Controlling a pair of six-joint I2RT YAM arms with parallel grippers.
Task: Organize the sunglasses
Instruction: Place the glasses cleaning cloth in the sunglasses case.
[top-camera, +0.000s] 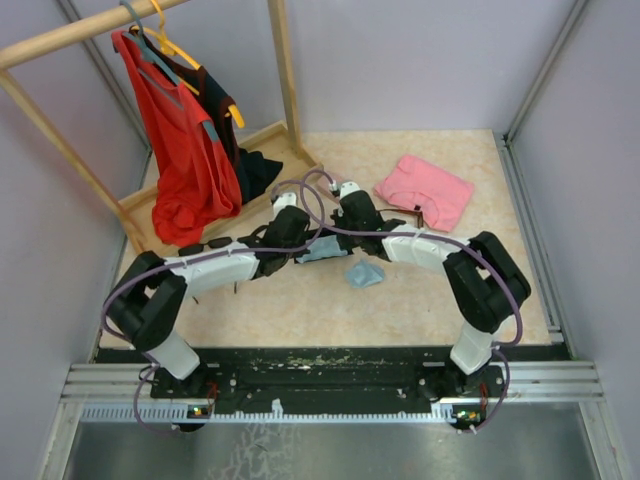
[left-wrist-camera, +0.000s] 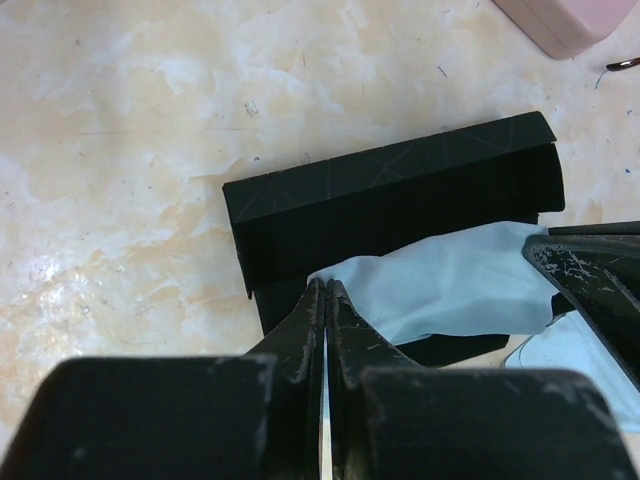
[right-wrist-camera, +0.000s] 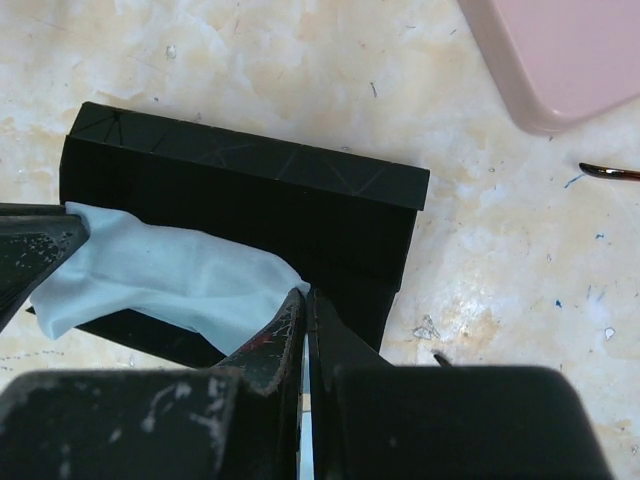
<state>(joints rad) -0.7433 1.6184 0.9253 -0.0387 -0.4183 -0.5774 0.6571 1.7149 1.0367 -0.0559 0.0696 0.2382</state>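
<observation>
**Two pincers pinch one blue cloth**

The left pincer is closed tight. Its tips nip one end of a light blue cloth. The right pincer is closed tight too, and it nips the other end of the same cloth. The cloth lies stretched between them, across the top of a black case. The case is long and boxy and rests flat on the pale, blotchy table. Off to one side sits a pink case with a round corner. Just beside it lies the thin brown arm tip of one pair of sunglasses. More of that pair shows beside a pink shirt.
</observation>
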